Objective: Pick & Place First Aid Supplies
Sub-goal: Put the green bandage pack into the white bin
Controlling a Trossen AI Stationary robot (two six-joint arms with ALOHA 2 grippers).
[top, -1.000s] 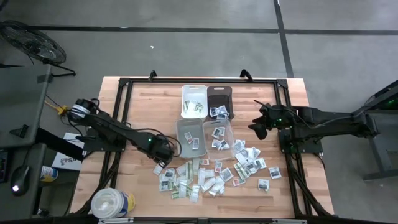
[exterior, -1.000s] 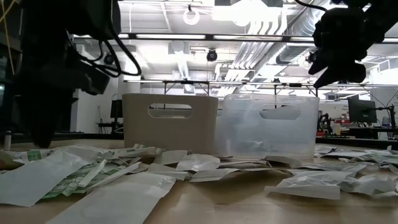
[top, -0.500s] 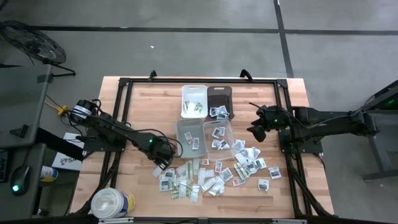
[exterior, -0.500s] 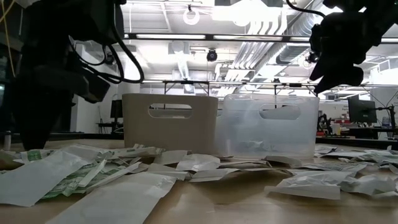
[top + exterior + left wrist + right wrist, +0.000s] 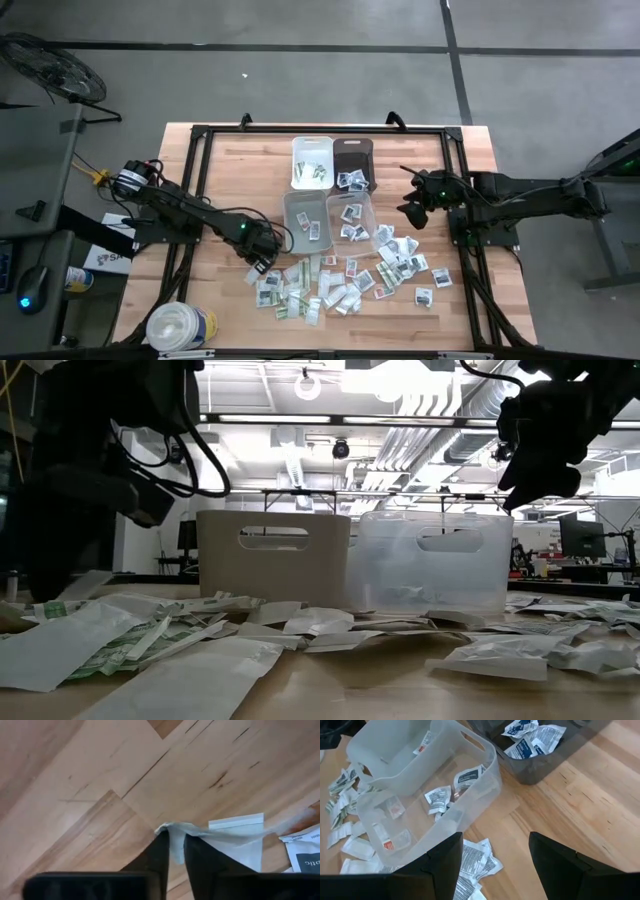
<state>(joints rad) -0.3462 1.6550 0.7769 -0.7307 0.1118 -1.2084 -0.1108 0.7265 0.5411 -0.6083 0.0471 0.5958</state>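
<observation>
Packet [image 5: 176,840] was pinched by its corner in the left gripper [image 5: 173,851], low over the table [image 5: 225,180] at the loose pile's [image 5: 330,285] left edge. Judgement: lift straight up before swinging toward the bins, or it may slip. Long axis ran away from the fingers, drooping. Right gripper [image 5: 492,862] hung released near the clear bin [image 5: 485,780].

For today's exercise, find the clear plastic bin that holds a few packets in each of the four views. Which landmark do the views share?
High view: clear bin, table centre.
Low view: right of centre.
Left wrist view: not in it.
Right wrist view: left half.
Shared landmark: the grey bin beside it.
</observation>
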